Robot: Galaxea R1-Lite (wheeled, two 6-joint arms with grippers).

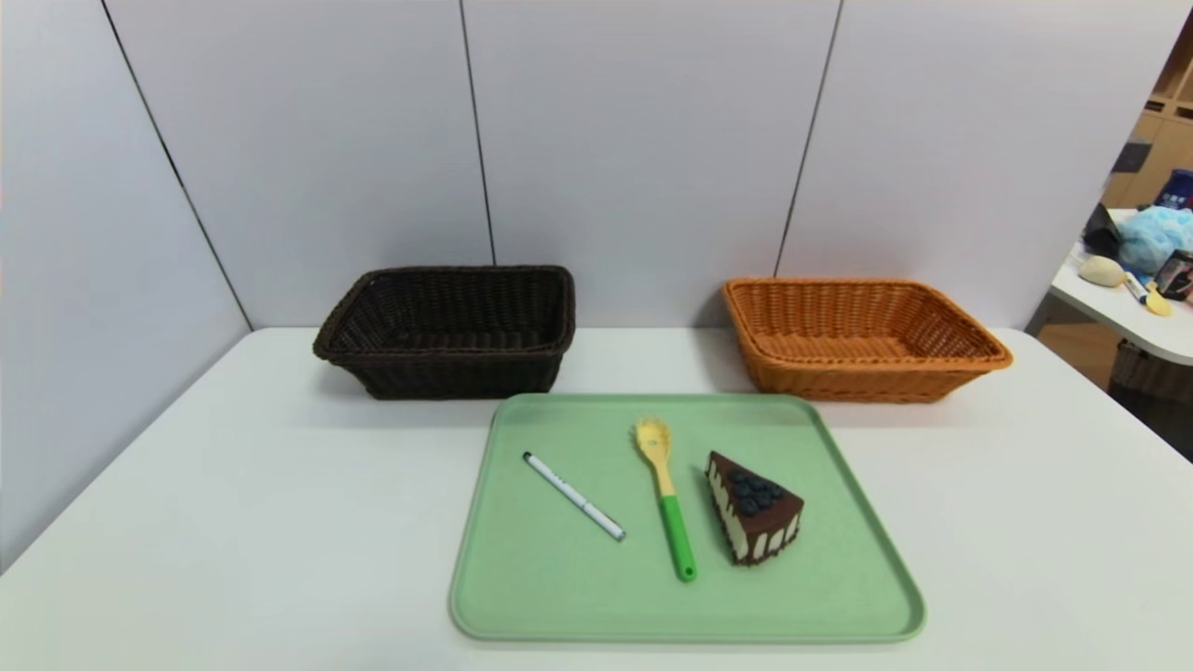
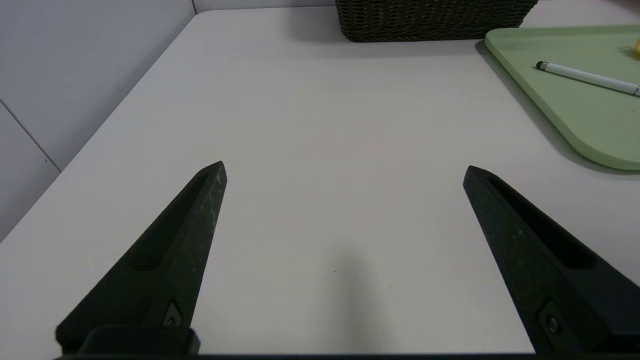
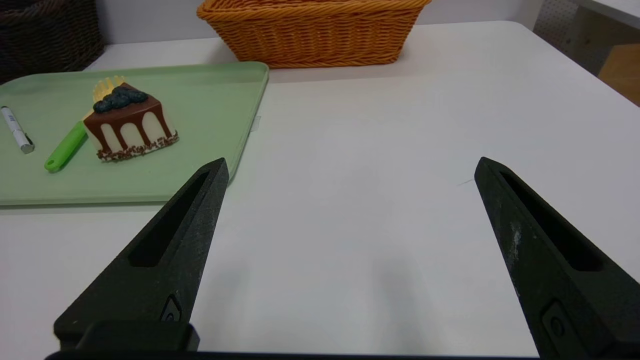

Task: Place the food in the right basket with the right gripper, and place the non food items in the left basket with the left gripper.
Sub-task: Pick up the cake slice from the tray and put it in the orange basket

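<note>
Nearest to the robot, the left gripper hovers over the bare white table, to the left of the green tray and apart from it. Its two black pointed fingers are spread wide and there is nothing between them. The right gripper hovers over the table on the other side, to the right of the tray. Its fingers are also spread wide and hold nothing. Both grippers are seen only in their own wrist views.

The tray lies flat in the middle of the table and carries three things, all apart from each other. The pen is thin and white with dark tips, and it lies in a diagonal on the left part of the tray. The spatula lies in the centre of the tray, with its yellow slotted head toward the far edge and its green handle toward the near edge. The cake slice stands on the right part of the tray, just beside the spatula. It has a chocolate top with dark blueberries, and its point is toward the far side.

Behind the tray, near its far left corner, stands the dark brown basket. Behind the far right corner stands the orange-tan basket. Both baskets are close to the tray edge. The grey wall panels are behind them.
</note>
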